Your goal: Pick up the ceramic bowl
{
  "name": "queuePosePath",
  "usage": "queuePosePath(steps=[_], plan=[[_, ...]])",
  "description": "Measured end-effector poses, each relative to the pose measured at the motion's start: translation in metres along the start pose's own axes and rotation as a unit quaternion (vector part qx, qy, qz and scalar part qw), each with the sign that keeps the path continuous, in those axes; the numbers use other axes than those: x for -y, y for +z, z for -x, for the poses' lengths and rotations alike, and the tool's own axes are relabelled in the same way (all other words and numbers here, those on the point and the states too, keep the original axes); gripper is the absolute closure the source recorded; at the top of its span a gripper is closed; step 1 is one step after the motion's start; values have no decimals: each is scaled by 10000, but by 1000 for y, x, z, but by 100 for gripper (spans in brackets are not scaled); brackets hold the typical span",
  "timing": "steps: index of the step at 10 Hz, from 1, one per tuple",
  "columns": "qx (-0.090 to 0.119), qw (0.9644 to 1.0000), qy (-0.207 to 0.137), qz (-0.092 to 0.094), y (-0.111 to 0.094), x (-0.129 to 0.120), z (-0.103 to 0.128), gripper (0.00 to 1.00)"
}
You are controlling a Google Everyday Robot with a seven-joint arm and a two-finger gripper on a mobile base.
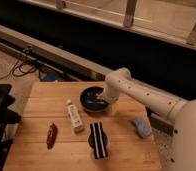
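On the wooden table (41, 97), a small reddish-brown object (51, 135) lies near the left front, with bare wood around it out to the left edge. Right of it a white tube (74, 116) lies lengthwise, its cap end pointing toward the back. The ceramic bowl (93, 98) sits just right of the tube's cap end, in the table's back half, its dark glossy inside showing pale streaks. In front of it, apart, a black-and-white striped block (98, 140) rests on a small dark round thing (91, 138). The gripper (110, 103) is down at the bowl's right rim; I cannot tell if it is open or closed. A blue object (141, 126) lies near the right edge, open wood before it
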Motion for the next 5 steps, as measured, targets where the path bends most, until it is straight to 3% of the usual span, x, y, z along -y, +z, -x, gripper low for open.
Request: queuePosePath(steps=[1, 2, 3, 5], plan=[[159, 9995, -19, 282, 23, -6, 4, 20], [177, 9992, -22, 345, 32, -7, 7, 21], [130, 9995, 1, 293, 35, -7, 5, 25], [83, 9997, -2, 241, 36, -6, 2, 43]])
